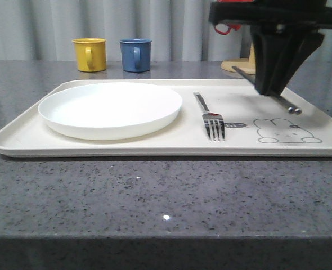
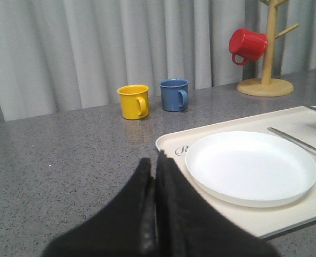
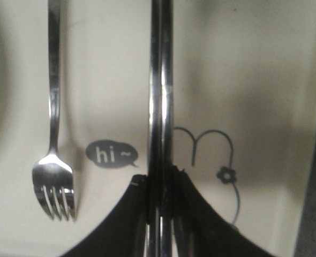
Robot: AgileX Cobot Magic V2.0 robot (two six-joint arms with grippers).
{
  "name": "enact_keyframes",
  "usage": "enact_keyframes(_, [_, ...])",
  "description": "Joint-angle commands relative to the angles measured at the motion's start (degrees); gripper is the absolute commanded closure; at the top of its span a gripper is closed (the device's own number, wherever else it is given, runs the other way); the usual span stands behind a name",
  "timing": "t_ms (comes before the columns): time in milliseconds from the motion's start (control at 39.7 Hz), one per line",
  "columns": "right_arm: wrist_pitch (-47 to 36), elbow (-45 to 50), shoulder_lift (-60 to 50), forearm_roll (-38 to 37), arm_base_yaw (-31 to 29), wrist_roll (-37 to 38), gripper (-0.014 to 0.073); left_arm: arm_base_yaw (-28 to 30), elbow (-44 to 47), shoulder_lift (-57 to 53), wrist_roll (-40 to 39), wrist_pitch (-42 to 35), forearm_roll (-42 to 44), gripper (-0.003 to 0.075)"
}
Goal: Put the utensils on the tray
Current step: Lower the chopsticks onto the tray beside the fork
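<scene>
The right gripper [image 1: 278, 90] hung over the right half of the tray [image 1: 31, 140], its fingers clenched on the pair of chopsticks [image 1: 278, 100], which they held together as one bundle, slanting down toward the tray's front right corner with the tips just above the rabbit drawing [image 1: 287, 130]. Holding them low and nearly crosswise to the tray suggested the aim was to lay them flat beside the fork [image 1: 212, 119], parallel to it, rather than drop them. The fork already lay on the tray near its middle, tines toward the front edge, just beside the white plate [image 1: 110, 109], which filled the tray's left half; the two looked close but apart. In the right wrist view the chopsticks [image 3: 160, 96] ran side by side with the fork [image 3: 53, 155], the "hi~" bubble [image 3: 111, 155] between them. The plate held nothing. The left gripper [image 2: 153, 214] waited off the tray's left edge over the worktop [image 2: 51, 160], its fingers pressed together on nothing. No spoon could be seen. The yellow mug [image 1: 90, 54] and blue mug [image 1: 135, 54] stood beyond the tray's far edge.
</scene>
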Motion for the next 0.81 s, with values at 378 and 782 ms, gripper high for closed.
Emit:
enact_keyframes(378, [-5.91,-1.93,2.37,-0.8,0.19,3.94,0.064,0.03,-1.5,0.69,-0.41,-4.48,-0.62,0.0738])
enact_keyframes(782, [-5.31,-1.93,2.45,-0.49,0.19,3.94,0.0468,0.03,-1.5,0.69,-0.41,-4.48,-0.62,0.0738])
